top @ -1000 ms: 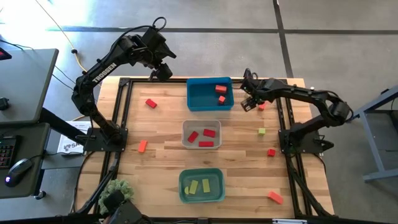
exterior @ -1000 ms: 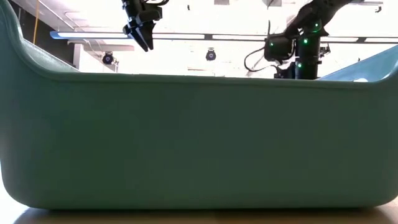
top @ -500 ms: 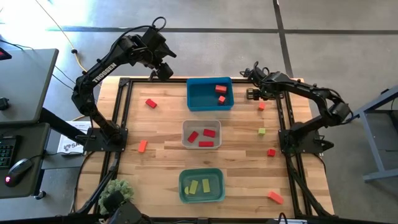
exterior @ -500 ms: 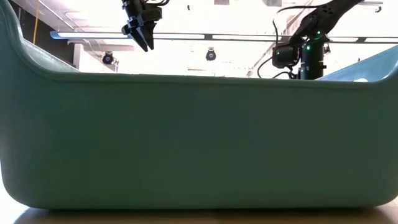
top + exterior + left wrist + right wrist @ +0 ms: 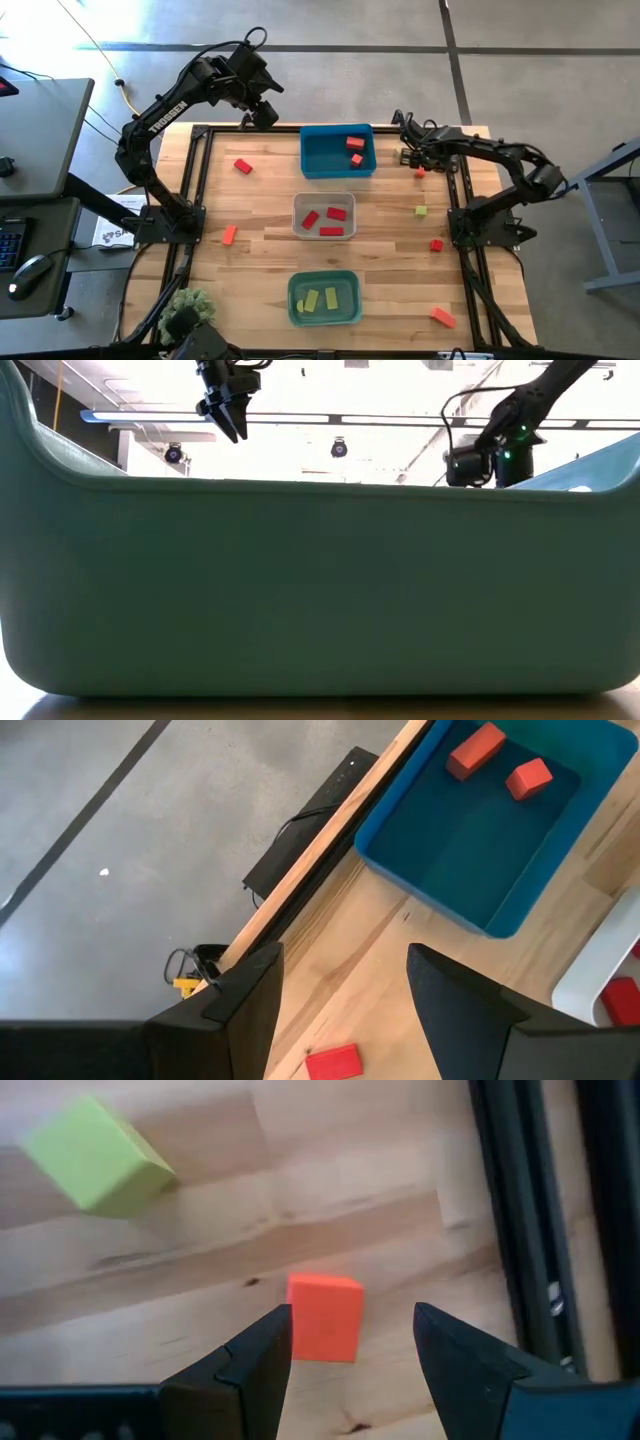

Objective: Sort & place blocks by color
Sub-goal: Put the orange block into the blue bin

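The right gripper (image 5: 352,1342) is held open over the orange block (image 5: 324,1317) near the table's far right edge; it should be lowered straight, the block centred between the fingers; the left gripper (image 5: 343,982) waits open.

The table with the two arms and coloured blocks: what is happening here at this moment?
The robot is sorting blocks into bins by colour. The right gripper, open, hangs over a loose orange block at the table's far right, apparently lining up to grasp it. The left gripper waits open beside the blue bin, which holds two orange blocks. The clear bin holds red ones, the teal bin yellow-green ones. Several blocks remain loose.
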`<state>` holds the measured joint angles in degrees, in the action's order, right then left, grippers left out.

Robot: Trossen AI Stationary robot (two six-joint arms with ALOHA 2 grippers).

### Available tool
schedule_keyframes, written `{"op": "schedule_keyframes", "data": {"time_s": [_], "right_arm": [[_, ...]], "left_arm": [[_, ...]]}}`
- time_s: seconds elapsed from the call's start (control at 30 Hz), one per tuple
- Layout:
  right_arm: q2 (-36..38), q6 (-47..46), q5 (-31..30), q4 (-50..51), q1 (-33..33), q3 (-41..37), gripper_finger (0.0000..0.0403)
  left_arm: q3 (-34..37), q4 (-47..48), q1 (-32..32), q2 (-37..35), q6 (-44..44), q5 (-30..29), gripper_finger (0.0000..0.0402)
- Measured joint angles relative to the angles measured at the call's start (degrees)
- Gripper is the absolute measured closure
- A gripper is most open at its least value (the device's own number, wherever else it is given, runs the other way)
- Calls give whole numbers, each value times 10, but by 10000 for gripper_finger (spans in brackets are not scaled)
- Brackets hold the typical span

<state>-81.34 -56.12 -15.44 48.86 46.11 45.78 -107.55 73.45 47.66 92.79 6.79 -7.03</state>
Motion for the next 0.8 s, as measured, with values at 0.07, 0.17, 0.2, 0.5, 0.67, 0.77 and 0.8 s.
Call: {"op": "schedule_keyframes", "data": {"time_s": [0.07,0.17,0.2,0.5,0.67,0.77,0.8], "right_arm": [[0,-19,5,-19,0,-15,206],[0,-26,21,-58,0,-32,206],[0,-30,22,-68,0,-36,206],[0,-45,17,-116,2,-70,207],[0,-43,20,-140,2,-88,251],[1,-19,20,-147,1,-88,300],[1,-11,21,-152,2,-88,301]], "left_arm": [[0,0,0,0,13,0,197],[0,0,0,0,18,0,197],[0,0,0,0,18,0,197],[0,0,0,0,20,0,197],[0,0,0,0,19,0,197],[0,0,0,0,17,0,197],[0,0,0,0,14,0,197]]}}
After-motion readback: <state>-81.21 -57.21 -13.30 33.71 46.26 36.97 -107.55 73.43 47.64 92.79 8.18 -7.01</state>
